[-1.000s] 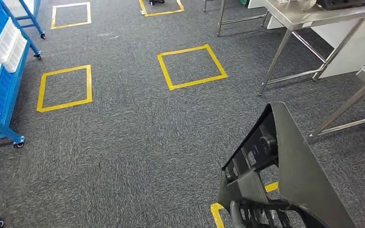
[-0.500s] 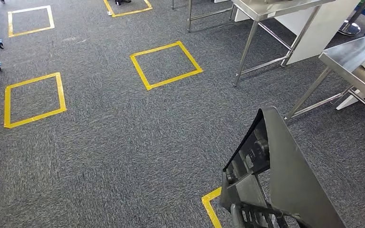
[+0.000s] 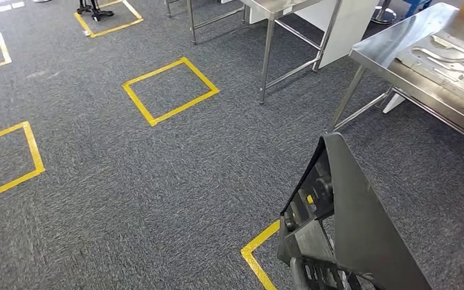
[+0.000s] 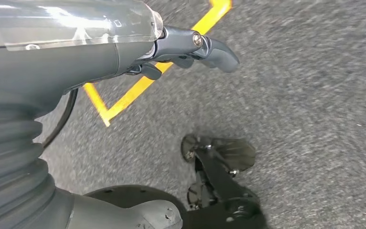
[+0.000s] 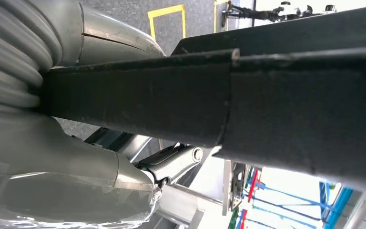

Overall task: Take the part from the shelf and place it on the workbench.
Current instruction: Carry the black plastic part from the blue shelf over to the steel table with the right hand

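The robot's right hand [image 5: 124, 167] grips the long black part [image 3: 344, 223], its long axis pointing ahead toward the steel workbench [image 3: 399, 63], which stands well ahead and to the right. The left hand [image 4: 190, 47] hangs beside the part, holding nothing, fingers loosely curled.

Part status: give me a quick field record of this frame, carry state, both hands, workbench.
part: black plastic panel, carried upright, low in the head view
right hand: holds the part; the part's edge hides most of its fingers
left hand: holds nothing, fingers loosely curled, hanging over the carpet
workbench: steel top ahead to the right, a flat grey part lying on it
placed: not yet
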Controlling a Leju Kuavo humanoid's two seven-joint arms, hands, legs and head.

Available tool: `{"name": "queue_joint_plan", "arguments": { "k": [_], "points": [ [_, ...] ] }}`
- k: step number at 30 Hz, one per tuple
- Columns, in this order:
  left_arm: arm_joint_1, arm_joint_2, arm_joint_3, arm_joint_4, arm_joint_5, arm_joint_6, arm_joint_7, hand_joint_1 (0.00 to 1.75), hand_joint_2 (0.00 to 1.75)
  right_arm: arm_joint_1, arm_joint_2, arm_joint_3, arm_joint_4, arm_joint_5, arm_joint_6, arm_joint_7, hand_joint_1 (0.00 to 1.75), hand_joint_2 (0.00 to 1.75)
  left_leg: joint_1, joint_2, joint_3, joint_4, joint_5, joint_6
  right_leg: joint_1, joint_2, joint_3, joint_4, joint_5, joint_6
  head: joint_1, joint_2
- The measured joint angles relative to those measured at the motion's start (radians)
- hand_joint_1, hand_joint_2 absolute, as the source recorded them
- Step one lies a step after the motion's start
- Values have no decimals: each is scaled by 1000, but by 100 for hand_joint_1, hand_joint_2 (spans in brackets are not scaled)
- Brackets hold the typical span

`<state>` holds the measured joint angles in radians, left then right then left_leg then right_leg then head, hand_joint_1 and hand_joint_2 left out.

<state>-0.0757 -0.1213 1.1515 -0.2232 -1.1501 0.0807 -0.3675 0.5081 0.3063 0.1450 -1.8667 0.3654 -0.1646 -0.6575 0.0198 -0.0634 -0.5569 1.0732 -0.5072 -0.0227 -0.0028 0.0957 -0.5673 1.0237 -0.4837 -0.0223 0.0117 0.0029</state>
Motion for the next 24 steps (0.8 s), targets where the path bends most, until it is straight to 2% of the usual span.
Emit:
{"name": "queue_joint_plan", "arguments": {
  "k": [1,2,4,5,6,8,9,10,11,12,13,15,16,17,19,20,21,22,23,24],
  "points": [
    [-1,0,0,0,0,0,1,0,175,0,0,0,1,2,3,0,175,175,1,-21,11,-31,7,3,0,11,-6,5,-1,6,0,0],
    [-1,0,0,0,1,0,2,0,175,0,0,0,1,3,4,0,175,175,0,-28,14,-40,4,8,-1,22,-12,8,0,13,-1,0],
    [-3,0,0,0,1,0,1,0,175,1,0,0,2,6,5,0,175,175,-1,-3,15,-45,9,22,-6,37,-20,7,5,26,-1,0],
    [-3,0,0,0,1,0,0,0,175,1,0,0,2,7,5,0,175,175,-1,10,17,-50,13,30,-6,23,-26,16,-1,31,2,0],
    [-4,-1,0,0,1,0,0,0,175,0,0,0,2,7,5,0,175,175,0,24,18,-55,16,36,-5,-3,-39,42,-18,36,6,0],
    [-3,-1,0,0,1,0,-2,0,175,-2,-1,0,3,9,5,0,175,175,-1,53,18,-59,17,43,-3,-66,-92,150,-78,43,13,0],
    [-1,-1,0,0,1,0,-2,0,175,-3,-1,0,4,10,5,0,175,175,-3,68,18,-59,16,44,-4,-81,-124,215,-105,46,15,0],
    [0,0,0,0,1,-1,-3,0,175,-3,-1,0,5,12,4,0,175,175,-4,83,18,-58,15,44,-5,-89,-146,260,-118,47,15,0],
    [0,0,1,0,1,-1,-5,0,175,-3,-2,0,6,14,4,0,175,175,-6,98,19,-58,13,44,-5,-92,-151,271,-112,46,15,0],
    [-2,-1,1,0,1,-2,-6,0,175,-3,-2,0,8,16,3,0,175,175,-7,111,21,-58,11,44,-4,-96,-135,241,-88,43,15,0],
    [-3,-1,1,0,1,-3,-7,0,175,-3,-2,0,8,19,2,0,175,175,-8,122,25,-58,9,43,-2,-104,-99,177,-53,38,15,0],
    [-7,-3,0,0,-1,-5,-8,0,175,-6,-2,0,8,25,0,0,175,175,-10,142,34,-60,3,38,8,-147,-25,42,-7,21,14,0],
    [-8,-4,0,0,-1,-6,-9,0,175,-9,-2,1,8,29,-2,0,175,175,-11,149,38,-61,1,33,13,-164,-5,4,0,15,15,0],
    [-9,-4,0,0,-2,-7,-9,0,175,-11,-3,2,8,32,-4,1,175,175,-10,158,42,-63,0,28,18,-173,1,-10,-2,10,15,0],
    [-12,-4,0,0,-2,-7,-10,0,175,-13,-4,4,8,37,-8,2,175,175,-11,175,50,-68,-3,18,18,-154,3,-15,2,5,17,0],
    [-13,-4,1,0,-2,-7,-11,0,175,-13,-4,4,8,39,-10,2,175,175,-11,171,53,-66,-8,13,14,-143,6,-22,5,2,17,0],
    [-15,-4,0,0,-3,-8,-12,0,175,-14,-5,6,8,39,-11,2,175,175,-11,154,50,-51,-21,9,9,-133,11,-30,10,-2,16,0],
    [-15,-4,0,0,-3,-9,-13,0,175,-16,-6,8,8,40,-11,3,175,175,-10,128,34,-11,-47,5,4,-121,15,-36,14,-5,14,0],
    [-15,-4,0,0,-3,-10,-13,0,175,-18,-6,9,8,40,-11,3,175,175,-7,99,8,49,-79,2,2,-111,17,-39,16,-7,11,0],
    [-14,-4,0,0,-3,-11,-13,0,175,-19,-7,11,8,40,-11,4,175,175,-6,81,-27,121,-112,1,1,-98,16,-39,16,-10,9,0]
  ]
}}
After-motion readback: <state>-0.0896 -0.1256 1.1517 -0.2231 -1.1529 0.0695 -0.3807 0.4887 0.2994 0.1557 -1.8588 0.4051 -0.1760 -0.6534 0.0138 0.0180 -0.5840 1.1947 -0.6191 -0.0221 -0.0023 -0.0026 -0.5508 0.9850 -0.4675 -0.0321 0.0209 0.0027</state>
